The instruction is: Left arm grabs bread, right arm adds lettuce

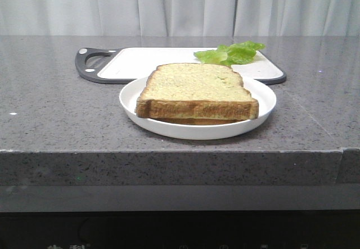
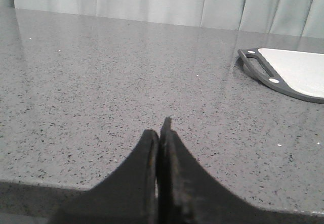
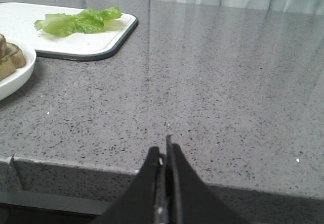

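Note:
The bread (image 1: 194,90), a thick square slice with a pale yellowish face and brown crust, lies on top of a thinner slice on a white plate (image 1: 130,94) at the table's middle front. The green ruffled lettuce (image 1: 230,53) lies on the far right of a white cutting board (image 1: 146,62) behind the plate; it also shows in the right wrist view (image 3: 78,21). Neither arm shows in the front view. My left gripper (image 2: 160,130) is shut and empty over bare counter, left of the board. My right gripper (image 3: 163,150) is shut and empty at the counter's front edge, right of the plate (image 3: 17,75).
The cutting board has a dark grey rim and a handle (image 1: 90,62) at its left end, also in the left wrist view (image 2: 263,70). The grey speckled counter's front edge (image 1: 169,150) runs just below the plate. White curtains hang behind.

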Robot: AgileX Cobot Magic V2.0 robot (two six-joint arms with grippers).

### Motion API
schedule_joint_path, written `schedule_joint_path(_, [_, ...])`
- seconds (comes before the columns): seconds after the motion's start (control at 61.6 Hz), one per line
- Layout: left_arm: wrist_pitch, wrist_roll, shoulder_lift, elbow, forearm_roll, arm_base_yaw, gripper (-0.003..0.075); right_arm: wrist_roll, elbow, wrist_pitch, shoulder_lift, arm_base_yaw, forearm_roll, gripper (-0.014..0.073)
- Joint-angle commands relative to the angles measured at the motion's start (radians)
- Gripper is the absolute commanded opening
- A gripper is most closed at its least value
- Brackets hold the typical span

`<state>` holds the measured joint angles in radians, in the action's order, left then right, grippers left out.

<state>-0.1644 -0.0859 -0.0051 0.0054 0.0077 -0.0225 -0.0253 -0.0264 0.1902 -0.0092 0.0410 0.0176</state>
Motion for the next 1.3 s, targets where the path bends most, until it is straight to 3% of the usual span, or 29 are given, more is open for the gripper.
schedule_joint_path(0.0, [0.086,-0.001,-0.017,0.007,-0.008,0.007,-0.0019,0.0,0.004,-0.083,-0.02,-0.006,0.004,-0.0069])
schedule_joint_path(1.283, [0.105,-0.001,-0.017,0.007,-0.008,0.007,-0.0019,0.0,0.004,-0.087,-0.02,-0.006,0.004,-0.0069])
